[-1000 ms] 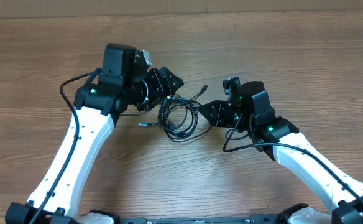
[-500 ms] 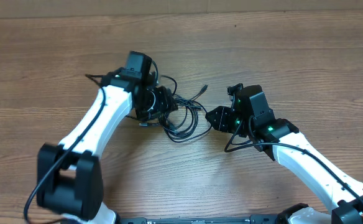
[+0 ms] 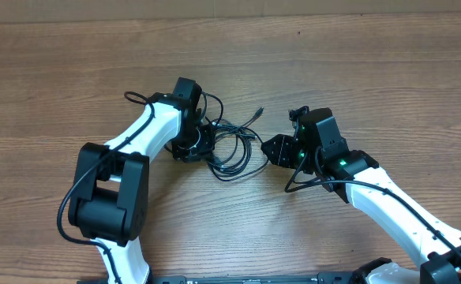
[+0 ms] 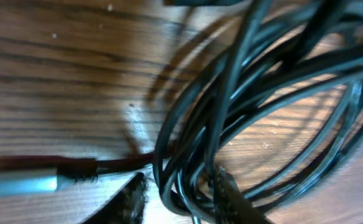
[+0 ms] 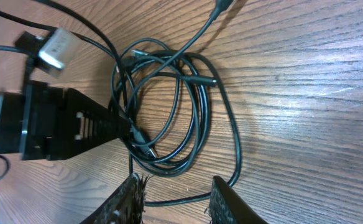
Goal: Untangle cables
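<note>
So the cables (image 3: 232, 150) are lying in a loose, tangled coil near the middle of the desk (image 3: 372, 63), right between the two arms. We'd guess they're light, floppy and a bit springy, so a tug on one strand will probably drag the whole bundle across the wood instead of freeing it. The jacket looks smooth too, so a thin strand could slip out of a lazy pinch.

Best place to take hold, we reckon, is a free end. One plug (image 3: 259, 112) pokes out toward the far side, and a silver plug (image 4: 25, 182) lies just left of the coil.

The left pincer (image 3: 204, 140) is down at the coil's left edge, fingertips (image 4: 133, 198) either side of several strands. Whether it's really pinching them, we can't tell. The right pincer (image 5: 176, 198) is spread with nothing gripped, just beside the coil's right edge.

The desk is flat, bare wood-grain. Of the room we only see a pale strip (image 3: 294, 6) along the far edge.
</note>
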